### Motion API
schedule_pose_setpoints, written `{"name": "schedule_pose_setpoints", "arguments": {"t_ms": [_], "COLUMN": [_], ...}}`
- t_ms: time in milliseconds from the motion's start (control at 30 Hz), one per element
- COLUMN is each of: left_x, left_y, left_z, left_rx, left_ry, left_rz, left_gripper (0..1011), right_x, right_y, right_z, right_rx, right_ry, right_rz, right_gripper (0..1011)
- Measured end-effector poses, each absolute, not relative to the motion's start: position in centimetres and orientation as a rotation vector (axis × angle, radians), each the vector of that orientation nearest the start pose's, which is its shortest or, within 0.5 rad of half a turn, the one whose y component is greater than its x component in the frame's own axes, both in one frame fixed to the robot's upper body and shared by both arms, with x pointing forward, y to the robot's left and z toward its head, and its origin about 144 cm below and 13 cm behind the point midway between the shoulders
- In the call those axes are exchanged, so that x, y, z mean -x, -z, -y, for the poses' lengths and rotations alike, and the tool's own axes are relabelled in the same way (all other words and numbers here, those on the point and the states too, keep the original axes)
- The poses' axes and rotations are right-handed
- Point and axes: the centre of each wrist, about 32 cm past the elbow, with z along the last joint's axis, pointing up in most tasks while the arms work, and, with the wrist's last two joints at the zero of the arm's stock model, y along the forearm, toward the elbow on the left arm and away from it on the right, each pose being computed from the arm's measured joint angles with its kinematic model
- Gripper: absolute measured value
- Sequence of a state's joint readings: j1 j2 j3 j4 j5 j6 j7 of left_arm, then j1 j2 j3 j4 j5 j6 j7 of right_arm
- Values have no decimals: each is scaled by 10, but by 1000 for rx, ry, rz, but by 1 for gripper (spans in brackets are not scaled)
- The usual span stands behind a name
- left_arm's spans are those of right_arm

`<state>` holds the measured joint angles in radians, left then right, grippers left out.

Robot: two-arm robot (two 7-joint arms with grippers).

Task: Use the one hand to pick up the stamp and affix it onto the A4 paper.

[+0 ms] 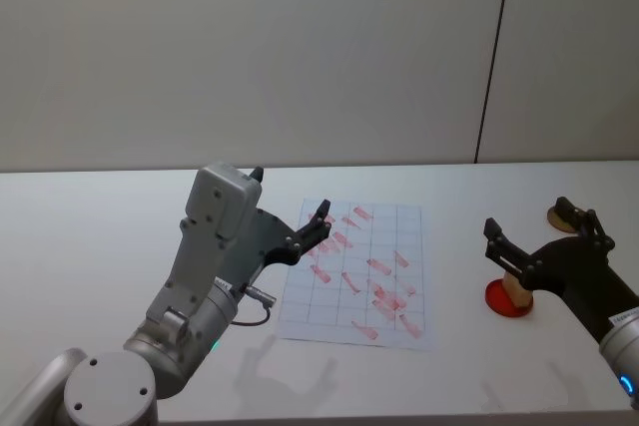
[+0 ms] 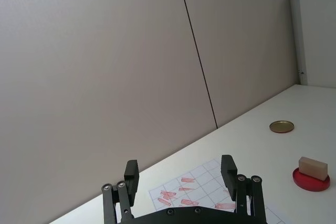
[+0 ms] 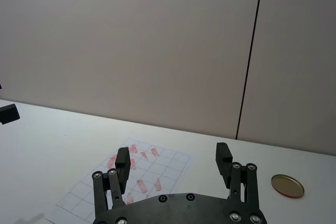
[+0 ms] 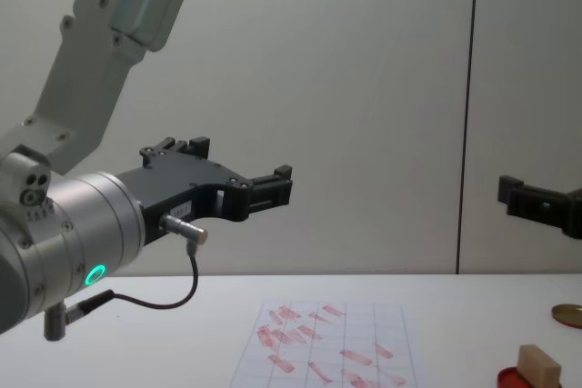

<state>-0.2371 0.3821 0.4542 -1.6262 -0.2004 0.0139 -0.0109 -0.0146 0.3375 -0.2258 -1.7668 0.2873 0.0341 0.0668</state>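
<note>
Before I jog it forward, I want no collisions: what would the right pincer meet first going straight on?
Probably the wall: the right pincer points level, well above the stamp, with nothing between. Depth is unclear.

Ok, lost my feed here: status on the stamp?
Both open: left end effector raised by the A4 paper, right end effector above the stamp. Stamp on red ink pad, untouched. Nothing blocking.

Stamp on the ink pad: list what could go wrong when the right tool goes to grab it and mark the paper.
1. The small tan wooden stamp stands on the round red ink pad; the open right tool, above it, could tip it if it closes off-centre.
2. The open left tool hangs over the white gridded paper, possibly in the way of stamping.
</note>
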Motion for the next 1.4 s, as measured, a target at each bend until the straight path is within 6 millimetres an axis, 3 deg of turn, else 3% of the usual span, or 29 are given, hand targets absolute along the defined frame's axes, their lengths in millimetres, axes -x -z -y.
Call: {"name": "schedule_pose_setpoints", "arguments": {"t_ms": [967, 1400], "left_x": [-492, -492], "left_y": [-1204, -1204], "left_z": [-198, -198], "left_rx": [-61, -61], "left_ry": [-1124, -1124], "left_rz": [268, 268], "left_gripper": [993, 993], "right_x": [-446, -468], "right_y": [-1189, -1186], "right_z": [242, 258], "right_rx": [-12, 81], "right_ry": [1239, 1289], "right_rz": [61, -33], "right_gripper": [1001, 1001]}}
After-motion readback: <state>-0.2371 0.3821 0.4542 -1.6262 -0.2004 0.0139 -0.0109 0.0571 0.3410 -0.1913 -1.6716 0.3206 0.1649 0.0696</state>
